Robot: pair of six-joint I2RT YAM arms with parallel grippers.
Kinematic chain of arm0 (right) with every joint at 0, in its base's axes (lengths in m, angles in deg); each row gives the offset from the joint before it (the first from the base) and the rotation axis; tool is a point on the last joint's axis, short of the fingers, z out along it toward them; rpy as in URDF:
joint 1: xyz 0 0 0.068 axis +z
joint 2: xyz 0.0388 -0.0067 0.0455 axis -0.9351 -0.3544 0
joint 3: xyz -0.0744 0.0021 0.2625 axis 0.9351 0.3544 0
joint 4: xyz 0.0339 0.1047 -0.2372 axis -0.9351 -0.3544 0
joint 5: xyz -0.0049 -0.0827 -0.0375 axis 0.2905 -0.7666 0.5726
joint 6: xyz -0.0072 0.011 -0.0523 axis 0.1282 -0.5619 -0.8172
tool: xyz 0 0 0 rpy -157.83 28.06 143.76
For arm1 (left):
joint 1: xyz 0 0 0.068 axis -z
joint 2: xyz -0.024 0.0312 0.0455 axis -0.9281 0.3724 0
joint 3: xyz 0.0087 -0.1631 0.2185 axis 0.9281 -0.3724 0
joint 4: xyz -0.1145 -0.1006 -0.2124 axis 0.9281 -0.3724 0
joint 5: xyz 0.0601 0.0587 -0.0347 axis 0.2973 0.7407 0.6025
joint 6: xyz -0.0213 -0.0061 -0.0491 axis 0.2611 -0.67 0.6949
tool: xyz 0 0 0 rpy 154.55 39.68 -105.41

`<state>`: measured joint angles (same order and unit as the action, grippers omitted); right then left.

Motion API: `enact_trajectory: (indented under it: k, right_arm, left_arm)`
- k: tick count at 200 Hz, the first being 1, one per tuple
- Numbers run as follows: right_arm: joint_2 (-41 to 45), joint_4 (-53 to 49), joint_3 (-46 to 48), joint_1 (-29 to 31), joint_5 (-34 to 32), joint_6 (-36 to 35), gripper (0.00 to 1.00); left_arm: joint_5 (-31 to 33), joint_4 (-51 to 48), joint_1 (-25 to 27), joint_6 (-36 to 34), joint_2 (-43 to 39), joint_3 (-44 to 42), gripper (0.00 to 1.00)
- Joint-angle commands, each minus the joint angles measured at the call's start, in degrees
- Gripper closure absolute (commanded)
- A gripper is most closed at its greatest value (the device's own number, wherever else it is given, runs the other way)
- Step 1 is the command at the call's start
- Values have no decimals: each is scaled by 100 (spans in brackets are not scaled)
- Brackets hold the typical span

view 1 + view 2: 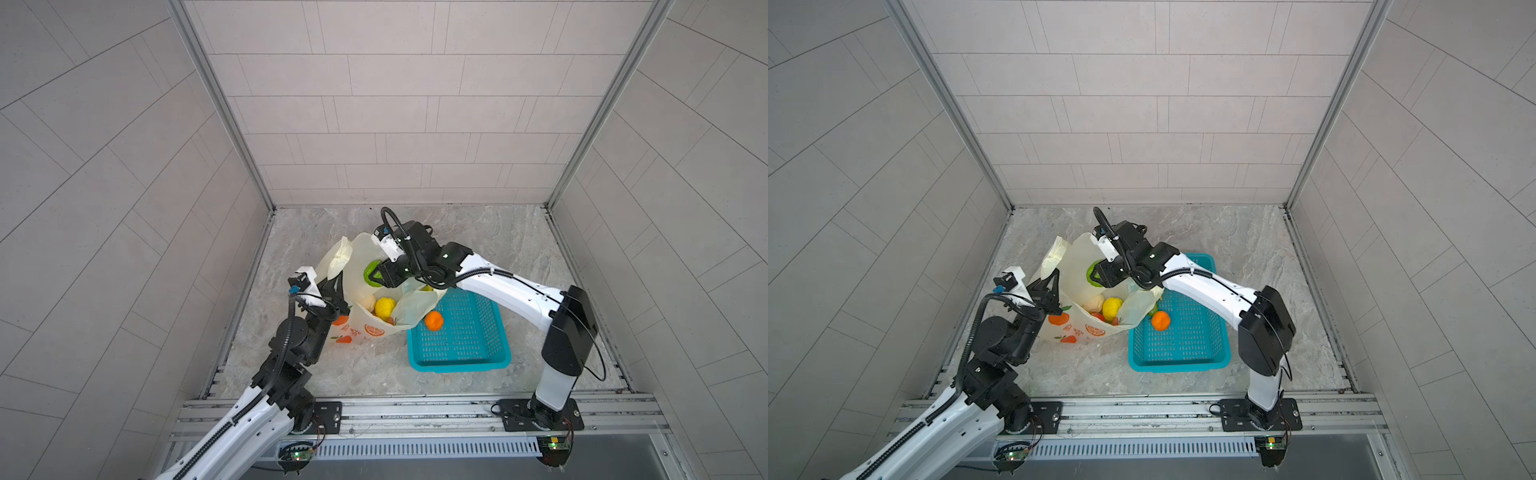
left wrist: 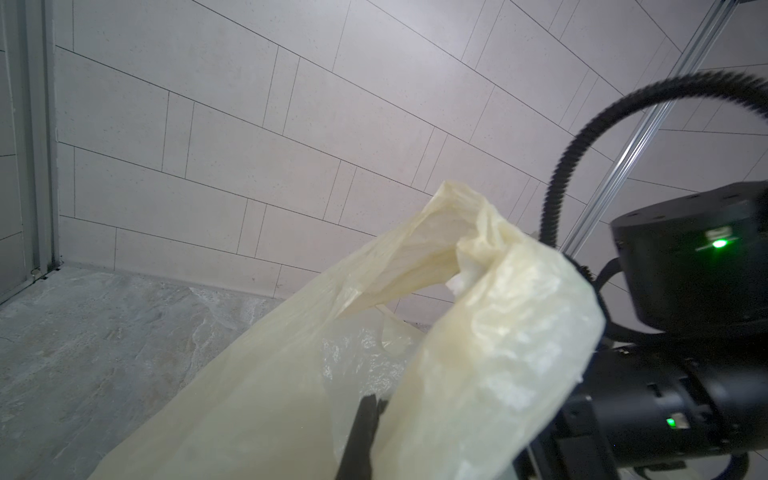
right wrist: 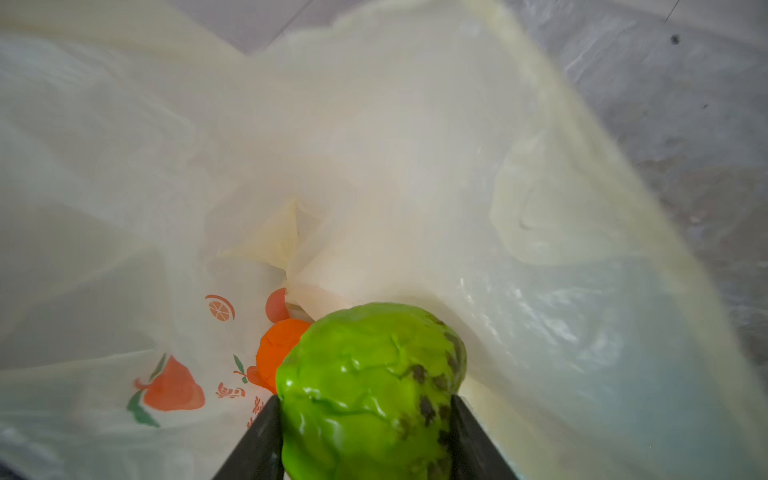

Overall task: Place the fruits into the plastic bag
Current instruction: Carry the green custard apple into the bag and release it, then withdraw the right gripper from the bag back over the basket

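Your right hand (image 3: 368, 432) is about half closed on the green fruit (image 3: 370, 374), one finger on each flank. It hangs over the far part of the open mouth of the plastic bag (image 1: 358, 259). From the hand, the bag's bottom lies below and a little nearer to you. In the right wrist view the fruit's longer axis seems to run along the fingers, out past their tips. So the release looks like a drop downward, with no sideways carry needed.

Your left hand (image 1: 1051, 284) is fully closed, pinching the bag's left rim and holding it up so the mouth stays open. The right arm is the one placed for this drop.

The green fruit is glossy, lumpy and bright green, with dark flecks down one side. It looks rigid and a little slick, so I'd expect it to fall clean once the fingers part.

Inside the bag, near the front wall, you can see the yellow lemon (image 1: 385, 306) beside a pale rounded piece (image 1: 368, 302). One orange fruit (image 1: 434, 321) is not yet bagged. It sits in the teal basket (image 1: 457, 366), just right of the bag on the bench (image 1: 498, 241). The bag's right flap sags over the basket's left edge.
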<state>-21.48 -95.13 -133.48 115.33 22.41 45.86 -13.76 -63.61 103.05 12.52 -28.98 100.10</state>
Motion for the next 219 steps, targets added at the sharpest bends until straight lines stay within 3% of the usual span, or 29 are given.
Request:
enact_trajectory:
  k: [1, 25, 46, 86, 131, 186, 219]
  right_arm:
    - [-271, -48, -460, -12, 59, 130, 46]
    - [-515, -226, -781, -12, 64, 150, 31]
    - [-415, -247, -711, -13, -79, 144, 25]
    - [152, -283, -416, -130, -388, -28, 23]
    - [1372, -283, 15, -774, -541, -144, 23]
    - [3120, -129, 1891, -2440, -1362, 1035, 23]
    - [3495, -95, 3171, -2416, -1208, 1074, 24]
  left_arm:
    - [11, 116, 33, 17, -64, -41, 100]
    - [24, 96, 29, 7, -91, -39, 100]
    - [54, 65, 35, -20, -126, -37, 100]
    - [76, 56, 21, -30, -127, -43, 100]
    - [127, 27, 26, -19, -119, -49, 100]
    - [165, 130, 32, -6, -21, -89, 100]
    - [137, 263, 31, 3, 98, -94, 100]
